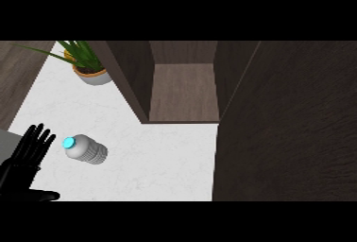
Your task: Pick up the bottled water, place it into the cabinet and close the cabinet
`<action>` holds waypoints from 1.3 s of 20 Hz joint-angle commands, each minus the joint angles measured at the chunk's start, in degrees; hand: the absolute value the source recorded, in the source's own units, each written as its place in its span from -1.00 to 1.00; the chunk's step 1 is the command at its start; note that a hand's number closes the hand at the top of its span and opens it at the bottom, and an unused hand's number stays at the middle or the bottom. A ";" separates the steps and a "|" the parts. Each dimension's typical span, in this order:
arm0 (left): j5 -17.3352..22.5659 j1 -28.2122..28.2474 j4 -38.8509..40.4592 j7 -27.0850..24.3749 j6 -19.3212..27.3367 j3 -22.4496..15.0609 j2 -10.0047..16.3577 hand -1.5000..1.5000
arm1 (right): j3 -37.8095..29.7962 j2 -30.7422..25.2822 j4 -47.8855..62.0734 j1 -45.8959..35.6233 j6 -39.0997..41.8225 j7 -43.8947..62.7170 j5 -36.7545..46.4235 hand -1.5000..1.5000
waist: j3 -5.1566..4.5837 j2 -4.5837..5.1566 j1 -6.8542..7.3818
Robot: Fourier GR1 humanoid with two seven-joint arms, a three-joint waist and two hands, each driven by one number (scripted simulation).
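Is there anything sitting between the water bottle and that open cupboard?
No. In the head view, only bare white counter lies between the bottle and the cupboard; the potted plant stands off to one side.

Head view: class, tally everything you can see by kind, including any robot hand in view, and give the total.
water bottle: 1
potted plant: 1
cabinet: 1
left hand: 1
Total: 4
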 commanded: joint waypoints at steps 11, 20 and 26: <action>-6.65 -14.67 36.04 -14.39 -0.54 0.07 3.04 -1.00 | 1.08 -1.07 -0.93 0.79 -0.37 0.07 -0.33 -1.00 | -0.07 0.14 -0.46; -10.72 -21.66 51.65 -24.72 -2.27 -1.55 4.80 -1.00 | 0.77 -2.00 -1.23 1.41 0.55 -2.21 -1.03 -1.00 | -0.15 0.32 -0.85; -10.89 -23.66 55.53 -27.64 -0.92 -1.79 2.58 -1.00 | 4.59 -0.61 1.75 1.25 -0.30 -3.46 2.95 -1.00 | -0.17 0.33 -1.03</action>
